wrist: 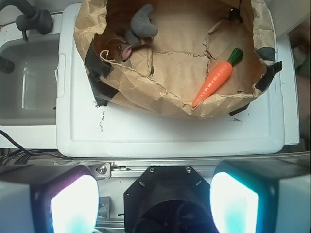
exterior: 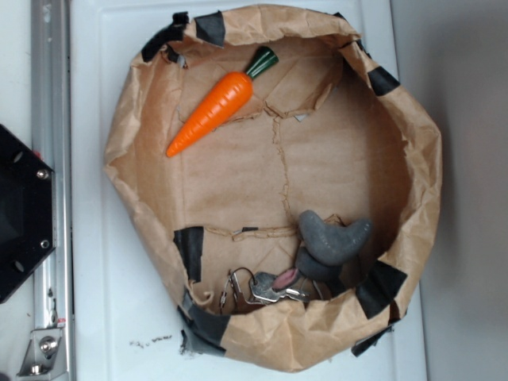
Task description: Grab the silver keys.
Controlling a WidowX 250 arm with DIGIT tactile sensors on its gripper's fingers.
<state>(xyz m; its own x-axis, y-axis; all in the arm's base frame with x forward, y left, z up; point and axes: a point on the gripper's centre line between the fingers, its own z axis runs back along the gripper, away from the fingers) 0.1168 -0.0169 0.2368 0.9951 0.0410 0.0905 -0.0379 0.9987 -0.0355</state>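
Note:
The silver keys (exterior: 268, 287) lie in the brown paper bag (exterior: 413, 135), against its near wall, with wire rings to their left and a pink tag (exterior: 285, 279) on top. A dark gray soft lump (exterior: 332, 240) rests partly over them. In the wrist view only the keys' pink tag (wrist: 125, 52) and a wire ring show beside the lump (wrist: 141, 24). My gripper (wrist: 153, 204) is far from the bag, above the robot's black base. It is open, its two glowing fingers (wrist: 73, 206) wide apart with nothing between them. The exterior view does not show it.
An orange toy carrot (exterior: 213, 111) with a green top lies in the bag's far part. The bag stands on a white board (wrist: 160, 131). A sink (wrist: 26, 85) is left of the board in the wrist view. The black robot base (exterior: 20, 214) sits on a metal rail.

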